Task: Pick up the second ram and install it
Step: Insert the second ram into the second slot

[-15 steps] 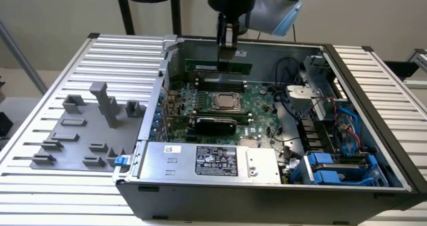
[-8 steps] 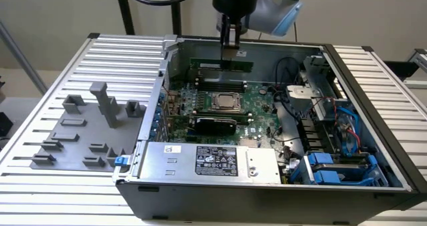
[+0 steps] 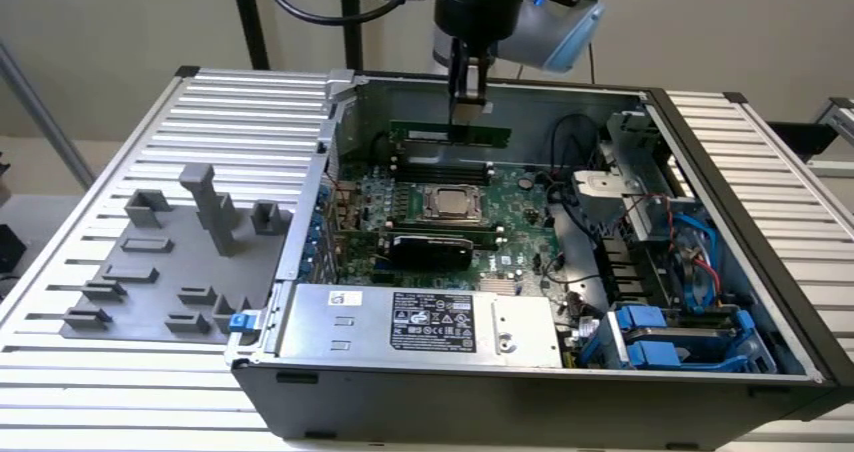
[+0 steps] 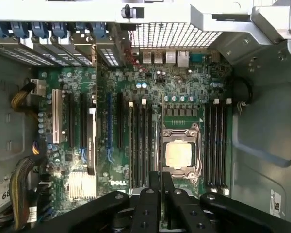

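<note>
Pincer (image 3: 467, 114) hangs straight down inside the open computer case (image 3: 534, 412). Its fingers are drawn almost together, clamped on the top edge of the second ram (image 3: 451, 134). The ram is a thin green stick, upright, long edge level, right under the fingertips. It is held high over the motherboard (image 3: 521, 207), near the slots beside the CPU socket. It is not seated in a slot.

In the wrist view the pincer (image 4: 161, 187) shows just a dark slit between the fingers, and the stick itself shows edge-on there, as a thin strip running out past the fingertips. Beside the tips in that view are black memory slots (image 4: 141, 145) on one side and the CPU socket (image 4: 178, 154) on the other. A further slot bank (image 4: 217, 145) lies beyond the socket.

In the exterior view the CPU socket (image 3: 454, 202) lies just in front of the pincer, toward the camera. Past it come a black card (image 3: 427, 247), then the grey power supply (image 3: 414, 322). Blue drive brackets (image 3: 661, 337) sit well off to the exterior view's right of the pincer. Outside the case, well to the exterior view's left of the pincer, a grey holder fixture (image 3: 174, 262) rests on the slatted counter (image 3: 80, 172).
</note>
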`<action>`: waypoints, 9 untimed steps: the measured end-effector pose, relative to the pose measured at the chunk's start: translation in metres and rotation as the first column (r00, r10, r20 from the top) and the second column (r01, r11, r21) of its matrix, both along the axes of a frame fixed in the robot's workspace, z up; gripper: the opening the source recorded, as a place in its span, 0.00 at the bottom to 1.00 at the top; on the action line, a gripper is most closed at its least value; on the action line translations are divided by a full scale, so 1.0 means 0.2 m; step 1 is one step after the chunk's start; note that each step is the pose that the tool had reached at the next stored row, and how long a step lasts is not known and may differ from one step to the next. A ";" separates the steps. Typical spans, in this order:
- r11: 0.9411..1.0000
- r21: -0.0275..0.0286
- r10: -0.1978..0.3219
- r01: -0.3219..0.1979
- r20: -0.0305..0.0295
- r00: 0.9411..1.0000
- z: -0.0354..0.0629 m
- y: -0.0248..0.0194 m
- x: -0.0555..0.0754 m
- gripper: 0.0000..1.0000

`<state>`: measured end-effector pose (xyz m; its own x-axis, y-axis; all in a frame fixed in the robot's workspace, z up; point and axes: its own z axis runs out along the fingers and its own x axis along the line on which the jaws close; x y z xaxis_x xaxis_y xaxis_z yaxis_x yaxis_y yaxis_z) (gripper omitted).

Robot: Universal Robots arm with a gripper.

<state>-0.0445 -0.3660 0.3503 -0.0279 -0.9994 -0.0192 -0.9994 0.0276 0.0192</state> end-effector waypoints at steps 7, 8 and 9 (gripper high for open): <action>1.000 -0.001 0.000 0.000 0.000 1.000 -0.002 0.000 0.00 0.00; 1.000 -0.001 0.000 0.000 0.000 1.000 -0.002 0.000 0.00 0.00; 1.000 -0.001 0.000 0.000 0.000 1.000 -0.001 0.000 0.00 0.00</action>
